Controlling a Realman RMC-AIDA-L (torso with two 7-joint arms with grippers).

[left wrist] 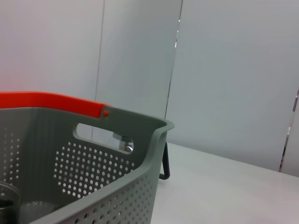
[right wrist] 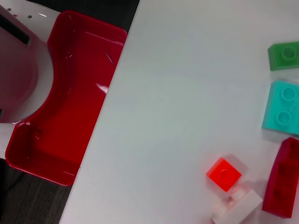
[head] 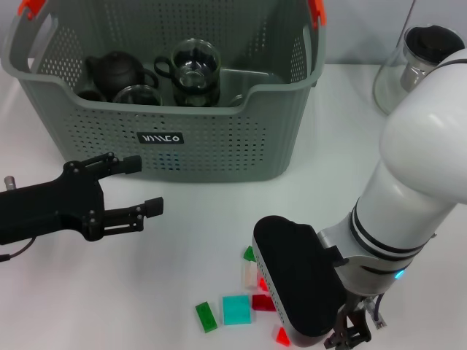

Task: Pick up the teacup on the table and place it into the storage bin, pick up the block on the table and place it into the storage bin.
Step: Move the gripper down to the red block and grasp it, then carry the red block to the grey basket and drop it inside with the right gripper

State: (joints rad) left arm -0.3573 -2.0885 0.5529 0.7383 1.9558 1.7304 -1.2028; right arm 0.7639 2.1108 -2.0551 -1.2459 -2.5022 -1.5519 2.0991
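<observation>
The grey-green storage bin [head: 219,138] stands at the back of the white table; its rim [left wrist: 119,122] and orange handle show at the lower left of the left wrist view. Inside it, a glass teacup [head: 194,69] with a black handle stands beside a second glass cup [head: 137,95] and a dark teapot [head: 117,71]. No teacup shows on the table top. My left gripper [head: 142,186] hovers open and empty just in front of the bin. Loose blocks lie near the front: green [head: 206,316] [right wrist: 284,55], cyan [head: 236,309] [right wrist: 282,106], dark red [right wrist: 283,183], small red [right wrist: 224,173]. My right gripper [head: 349,334] hangs right of them.
A glass pitcher [head: 416,62] with a black lid stands at the back right. The bulky white right arm [head: 423,168] covers the front right of the table. Off the table's edge, a red tray [right wrist: 60,102] sits lower down. A pale block [right wrist: 238,209] lies by the small red one.
</observation>
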